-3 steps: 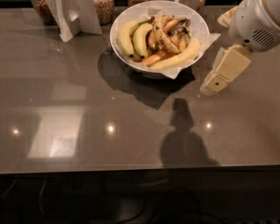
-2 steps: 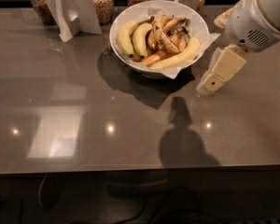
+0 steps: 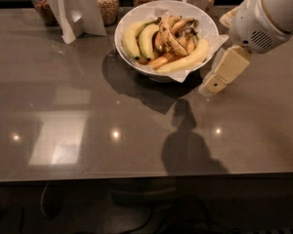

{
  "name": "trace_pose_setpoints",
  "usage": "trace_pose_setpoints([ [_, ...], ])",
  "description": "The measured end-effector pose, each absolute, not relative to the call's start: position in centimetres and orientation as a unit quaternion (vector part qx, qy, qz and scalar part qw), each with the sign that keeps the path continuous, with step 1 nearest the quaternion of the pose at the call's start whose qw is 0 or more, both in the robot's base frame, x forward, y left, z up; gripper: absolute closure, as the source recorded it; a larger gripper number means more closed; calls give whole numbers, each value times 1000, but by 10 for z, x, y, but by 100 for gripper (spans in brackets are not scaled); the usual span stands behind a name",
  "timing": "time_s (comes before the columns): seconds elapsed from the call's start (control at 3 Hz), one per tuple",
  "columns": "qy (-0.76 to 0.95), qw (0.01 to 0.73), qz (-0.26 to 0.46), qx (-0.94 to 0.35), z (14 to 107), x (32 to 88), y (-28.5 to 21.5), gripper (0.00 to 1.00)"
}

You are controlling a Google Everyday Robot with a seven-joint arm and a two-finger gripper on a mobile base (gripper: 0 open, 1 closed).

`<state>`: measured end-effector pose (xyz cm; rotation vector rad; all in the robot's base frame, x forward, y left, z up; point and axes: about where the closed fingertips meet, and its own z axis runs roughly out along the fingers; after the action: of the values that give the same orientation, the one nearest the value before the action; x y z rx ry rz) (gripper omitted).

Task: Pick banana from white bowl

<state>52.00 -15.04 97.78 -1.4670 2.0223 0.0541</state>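
Observation:
The white bowl, lined with white paper, stands at the back middle of the grey table. It holds several bananas. The overripe banana, pale yellow with heavy dark brown mottling, lies on top in the middle. Two smooth yellow-green bananas lie at its left, an orange-brown one below it, and a pale yellow one along the front right. My gripper hangs just right of the bowl, well above the table and outside the rim. It points down-left and holds nothing that I can see.
Glass jars of grains and folded white card stands line the back edge behind the bowl. My white arm housing fills the upper right. The table's front edge runs across the bottom.
My gripper has shifted a little to the left, closer to the bowl's right side. The bowl and bananas have not moved.

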Motion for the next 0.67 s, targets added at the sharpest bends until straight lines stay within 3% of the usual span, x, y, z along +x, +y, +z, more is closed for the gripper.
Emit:
trace_pose_setpoints([
  [0.67, 753, 356, 33, -552, 972, 547, -119, 0],
])
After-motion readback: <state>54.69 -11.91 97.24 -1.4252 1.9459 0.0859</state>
